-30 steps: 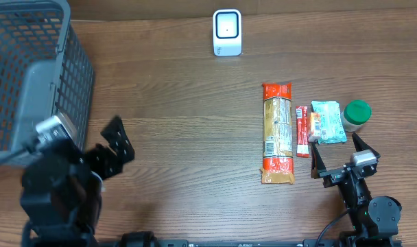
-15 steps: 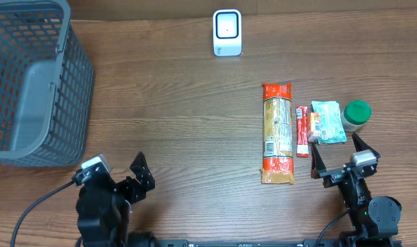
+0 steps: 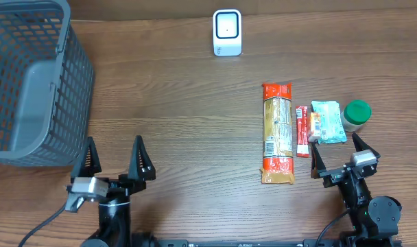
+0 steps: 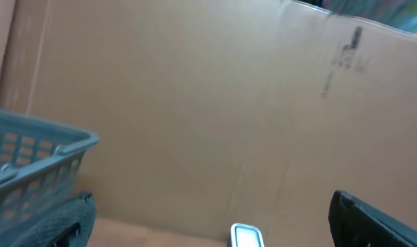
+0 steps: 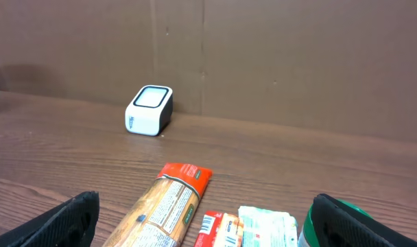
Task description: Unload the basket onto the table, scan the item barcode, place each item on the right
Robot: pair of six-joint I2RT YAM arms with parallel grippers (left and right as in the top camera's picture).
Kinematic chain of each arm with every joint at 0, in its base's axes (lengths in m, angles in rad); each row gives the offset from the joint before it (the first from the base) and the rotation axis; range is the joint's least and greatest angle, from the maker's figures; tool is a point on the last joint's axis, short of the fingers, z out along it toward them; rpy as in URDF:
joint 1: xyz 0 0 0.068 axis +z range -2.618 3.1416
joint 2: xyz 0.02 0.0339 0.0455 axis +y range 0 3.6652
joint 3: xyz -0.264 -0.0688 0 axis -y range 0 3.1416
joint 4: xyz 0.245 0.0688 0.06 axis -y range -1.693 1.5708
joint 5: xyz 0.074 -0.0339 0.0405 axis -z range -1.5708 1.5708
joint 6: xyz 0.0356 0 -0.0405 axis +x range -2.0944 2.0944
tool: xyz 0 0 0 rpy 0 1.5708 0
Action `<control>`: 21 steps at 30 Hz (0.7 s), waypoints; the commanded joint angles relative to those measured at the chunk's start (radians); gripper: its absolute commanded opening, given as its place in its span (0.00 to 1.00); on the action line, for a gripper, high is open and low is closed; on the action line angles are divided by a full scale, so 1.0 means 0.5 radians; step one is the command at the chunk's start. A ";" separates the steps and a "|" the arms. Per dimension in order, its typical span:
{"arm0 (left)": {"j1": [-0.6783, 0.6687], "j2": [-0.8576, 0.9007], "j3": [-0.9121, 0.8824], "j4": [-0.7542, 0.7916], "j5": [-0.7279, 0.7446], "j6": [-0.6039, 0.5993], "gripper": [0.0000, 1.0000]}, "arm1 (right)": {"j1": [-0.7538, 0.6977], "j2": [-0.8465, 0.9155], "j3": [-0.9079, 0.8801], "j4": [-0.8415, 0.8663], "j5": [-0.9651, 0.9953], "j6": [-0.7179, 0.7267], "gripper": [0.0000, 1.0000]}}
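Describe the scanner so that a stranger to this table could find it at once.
Start at the grey basket at the left of the table and look right along the far edge. The scanner stands alone there, well apart from the food packets lying in a row. It is the only small white box with rounded corners.

Scanner point(image 4: 246, 236) cropped (bottom edge), left wrist view

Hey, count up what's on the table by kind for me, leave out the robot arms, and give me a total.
Basket: 1
Scanner: 1
Packets: 4 (long packet, thin red packet, small orange packet, pale green pouch)
Green-lidded jar: 1
Total: 7
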 commanded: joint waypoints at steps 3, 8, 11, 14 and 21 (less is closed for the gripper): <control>-0.002 -0.034 -0.235 0.224 0.051 0.057 1.00 | -0.009 -0.022 -0.021 0.011 -0.011 -0.002 1.00; -0.002 -0.034 -0.447 0.326 0.050 0.039 1.00 | -0.009 -0.022 -0.021 0.011 -0.011 -0.002 1.00; -0.002 -0.034 -0.548 0.317 0.051 0.032 1.00 | -0.009 -0.021 -0.021 0.011 -0.011 -0.002 1.00; -0.003 -0.034 -0.601 0.262 0.052 0.021 1.00 | -0.009 -0.021 -0.021 0.011 -0.011 -0.002 1.00; -0.003 -0.034 -0.600 -0.263 0.036 0.069 1.00 | -0.009 -0.022 -0.021 0.011 -0.011 -0.002 1.00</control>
